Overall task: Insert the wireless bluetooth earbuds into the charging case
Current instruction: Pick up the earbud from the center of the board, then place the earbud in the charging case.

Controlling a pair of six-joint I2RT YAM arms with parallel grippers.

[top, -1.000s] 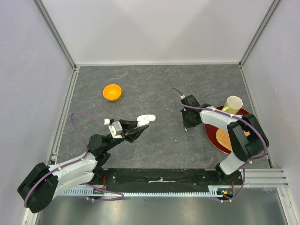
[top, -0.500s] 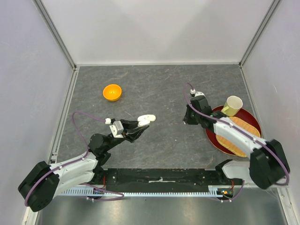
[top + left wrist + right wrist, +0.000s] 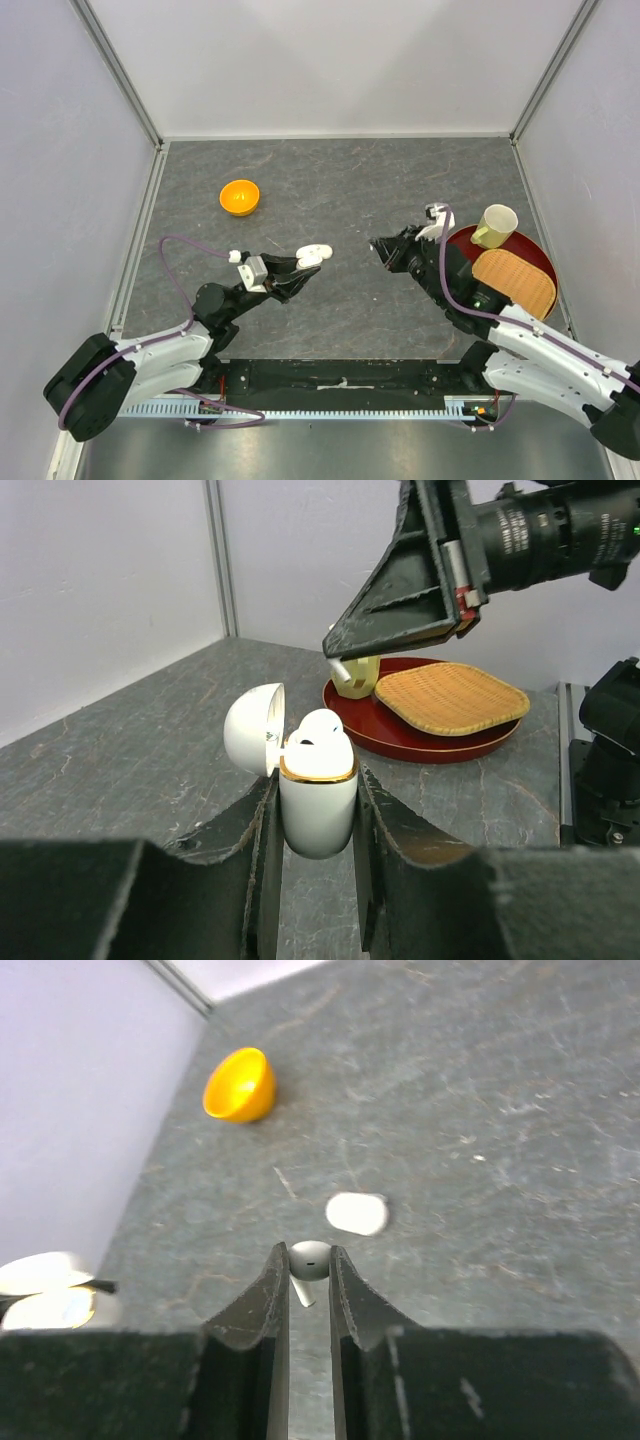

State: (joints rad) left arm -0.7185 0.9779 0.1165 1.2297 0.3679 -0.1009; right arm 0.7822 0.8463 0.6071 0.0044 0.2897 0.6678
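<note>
Pinched between the closed fingers of the right gripper (image 3: 308,1265): one white earbud (image 3: 308,1260), up in the air, well apart from the charging case (image 3: 318,800). Clamped upright in the left gripper (image 3: 303,268): that case, lid swung open to one side, second earbud (image 3: 320,730) seated inside the gold rim. Grippers facing each other mid-table, gap between. Further out: orange bowl (image 3: 240,196) far left, red tray (image 3: 520,248) at right with woven mat (image 3: 513,282) and cream cup (image 3: 497,224) on it. Blurred white oval (image 3: 357,1213) lying past the right fingertips, can't tell what. Underneath, dark grey stone-look table (image 3: 340,180); around, plain white walls (image 3: 330,60), metal corner posts.
</note>
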